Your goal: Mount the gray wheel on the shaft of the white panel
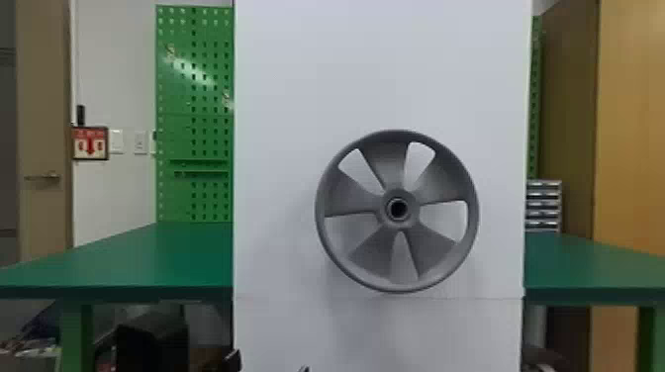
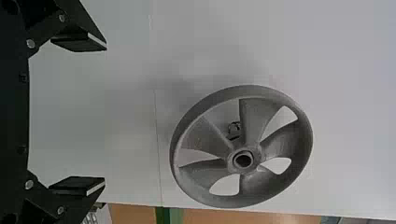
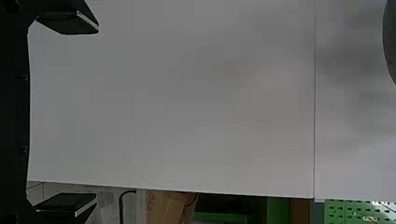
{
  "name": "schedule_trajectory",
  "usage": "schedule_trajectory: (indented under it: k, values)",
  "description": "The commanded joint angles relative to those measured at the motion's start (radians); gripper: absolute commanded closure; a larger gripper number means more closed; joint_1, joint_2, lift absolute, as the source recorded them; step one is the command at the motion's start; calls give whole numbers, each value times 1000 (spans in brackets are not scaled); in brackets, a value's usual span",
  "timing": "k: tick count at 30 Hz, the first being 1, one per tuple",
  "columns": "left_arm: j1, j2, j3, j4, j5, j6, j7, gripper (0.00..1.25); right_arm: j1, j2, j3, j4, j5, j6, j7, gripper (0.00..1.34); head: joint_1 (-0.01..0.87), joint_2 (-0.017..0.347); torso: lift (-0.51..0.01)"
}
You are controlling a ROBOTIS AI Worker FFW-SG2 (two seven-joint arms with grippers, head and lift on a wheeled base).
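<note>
The gray wheel [image 1: 397, 225] seemed hung upright on the white panel [image 1: 381, 69]; the left gripper [image 2: 105, 114] and right gripper [image 3: 97, 113] were spread wide; they needed to back off slowly, never bumping it.

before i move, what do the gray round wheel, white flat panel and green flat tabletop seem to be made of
Gray round wheel: probably matte molded plastic, blades and rim looking one-piece; possibly cast metal. White flat panel: smooth, perhaps coated board, evenly coloured. Green flat tabletop: maybe laminate, low-sheen, no visible grain.
</note>
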Motion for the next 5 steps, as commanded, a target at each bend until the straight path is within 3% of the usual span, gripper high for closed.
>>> schedule_trajectory:
  k: [1, 5]
  values:
    - [5, 1, 10, 2, 14, 0, -5, 251, -6, 6, 3, 13, -3, -3, 0, 44, 38, 40, -510]
    - [3, 1, 18, 3, 8, 0, -34, 251, -10, 11, 3, 20, -3, -6, 0, 44, 38, 40, -510]
